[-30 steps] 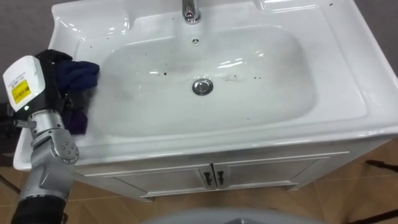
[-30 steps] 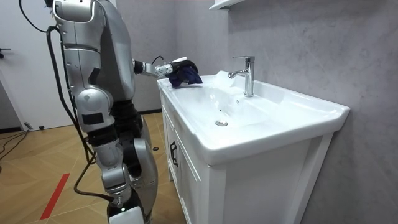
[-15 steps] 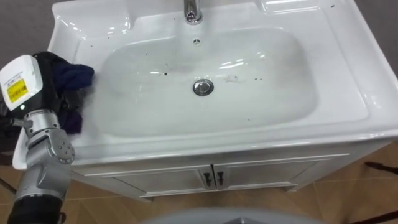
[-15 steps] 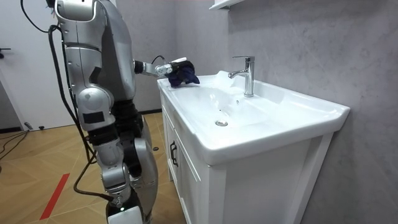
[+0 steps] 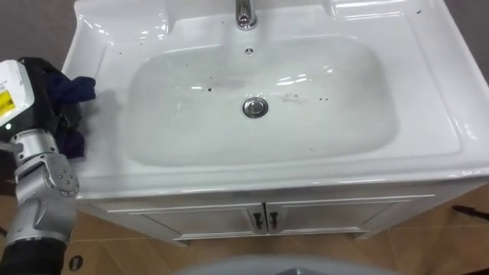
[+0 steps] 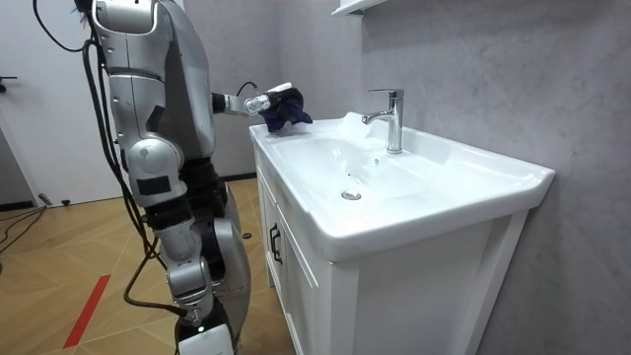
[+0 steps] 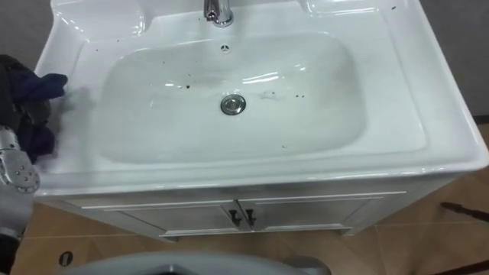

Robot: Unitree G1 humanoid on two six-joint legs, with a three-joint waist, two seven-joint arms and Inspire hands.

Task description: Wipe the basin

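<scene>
One dark blue cloth (image 5: 74, 90) is bunched up in the left robot hand (image 5: 40, 84). The robot hand is closed around the cloth and grasps it at the left end of the white basin (image 5: 428, 99). The cloth is crumpled and floppy. One corner pokes out to the right of the robot hand, and another bit hangs down on the near side of it.

The bowl of the basin lies to the right of the robot hand. It is shiny and white, with little dark specks (image 5: 212, 88) on it. The round metal drain (image 5: 255, 107) sits in the middle of the bowl, well away from the robot hand. The tap (image 5: 244, 13) is behind the drain, at the back of the basin.

The eye views cut the tap off at the top, so just its bottom part shows there. The fingers are dark like the cloth, so it is hard to see where one ends and the other starts. The left edge of the right eye view cuts off part of the robot hand.

From the room view you can see the whole tap, tall and silver. The cloth hangs from the robot hand over the corner of the basin, and I cannot tell if its lowest bit touches the rim. The robot stands in front of the white cabinet (image 6: 296, 256) with its left arm stretched out. The eye views show the cabinet doors with two small dark handles (image 5: 263, 221).
</scene>
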